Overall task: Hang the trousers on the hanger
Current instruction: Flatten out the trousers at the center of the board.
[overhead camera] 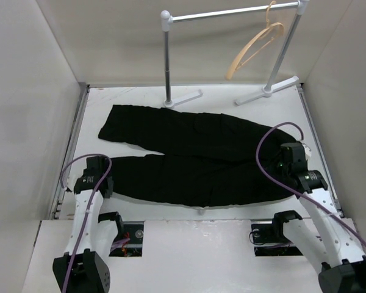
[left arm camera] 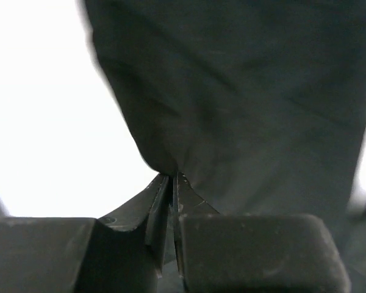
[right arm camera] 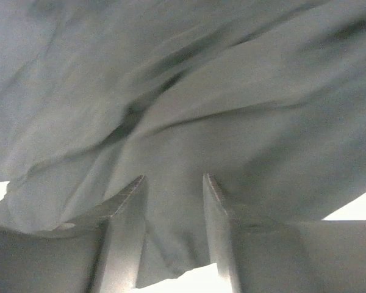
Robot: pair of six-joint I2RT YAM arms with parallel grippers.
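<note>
The black trousers (overhead camera: 195, 155) lie flat on the white table, legs pointing left, waist at the right. My left gripper (overhead camera: 107, 175) is at the left end of the near leg. In the left wrist view its jaws (left arm camera: 172, 176) are shut, pinching the edge of the cloth (left arm camera: 244, 91). My right gripper (overhead camera: 282, 166) is over the waist end. In the right wrist view it (right arm camera: 174, 179) is open, with cloth (right arm camera: 171, 110) lying between the fingers. The tan wooden hanger (overhead camera: 255, 45) hangs from the rail at the back right, away from both grippers.
The white-and-grey rail stand (overhead camera: 232, 12) stands at the back of the table, its two feet (overhead camera: 183, 99) just behind the trousers. White walls close in the left, right and back sides. Purple cables (overhead camera: 265, 146) loop from both wrists.
</note>
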